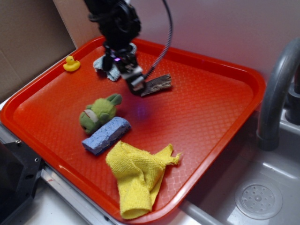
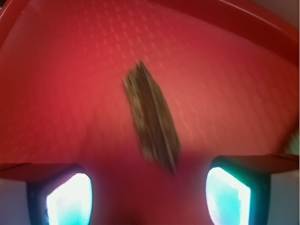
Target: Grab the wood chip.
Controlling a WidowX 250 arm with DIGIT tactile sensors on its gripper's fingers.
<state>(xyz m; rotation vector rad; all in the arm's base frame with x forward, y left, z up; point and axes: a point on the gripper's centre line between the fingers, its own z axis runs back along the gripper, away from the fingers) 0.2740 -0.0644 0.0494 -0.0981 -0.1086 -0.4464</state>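
Fingers (image 2: pixel 150 199) spread, straddling chip's (image 2: pixel 152 122) near end | step: approach, grasp not made | height above tray (image 1: pixel 211 108) unclear, blurred | next: lower, pinch across chip's width

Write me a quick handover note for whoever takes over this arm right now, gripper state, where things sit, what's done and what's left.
Gripper: open, empty, its fingers either side of the near end of the wood chip.
Wood chip: flat on the red tray, not lifted, behind the green plush and blue sponge.
Done: approach and rough alignment.
Left: probably move in a little, close on the chip, lift.
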